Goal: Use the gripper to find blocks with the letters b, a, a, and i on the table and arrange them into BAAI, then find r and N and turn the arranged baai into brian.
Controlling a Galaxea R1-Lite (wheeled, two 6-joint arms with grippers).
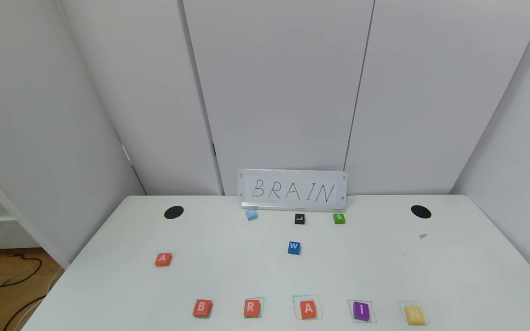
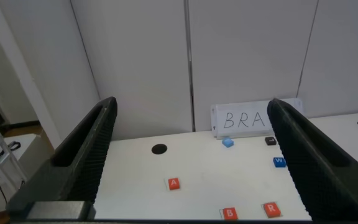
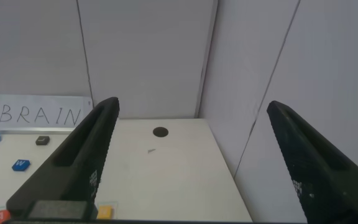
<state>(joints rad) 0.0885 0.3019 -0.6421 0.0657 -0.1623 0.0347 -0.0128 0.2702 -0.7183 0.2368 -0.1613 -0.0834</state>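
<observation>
Lying in a row along the near edge of the desk (image 1: 384, 257) are five blocks, left to right: B (image 1: 202, 308), R (image 1: 251, 308), A (image 1: 308, 309), I (image 1: 361, 311), N (image 1: 414, 314). The row reads BRAIN.

Green drawn squares act as the only compartments here. A, I and N each sit inside one. R sits in one too, crowding its left side. B lies against the left part of a faint green outline; whether it is fully inside, cannot tell.

A second A (image 1: 163, 259) lies apart, farther back on the left, well clear of the row.

Mid-desk: blue W (image 1: 294, 247), alone. Back row by the sign (image 1: 292, 190), which reads BRAIN and stands upright at the far edge against the wall: light blue block (image 1: 251, 214), tilted, just under the sign's left end; black block (image 1: 299, 219); green S (image 1: 339, 218). Two black holes, one far left (image 1: 174, 212), one far right (image 1: 421, 211).

Neither arm shows in the head view. Left gripper (image 2: 191, 165): jaws spread wide, nothing between them, held above the left side of the desk, looking toward the sign. Right gripper (image 3: 191, 165): jaws likewise wide apart and empty, above the right side of the desk near the wall.
</observation>
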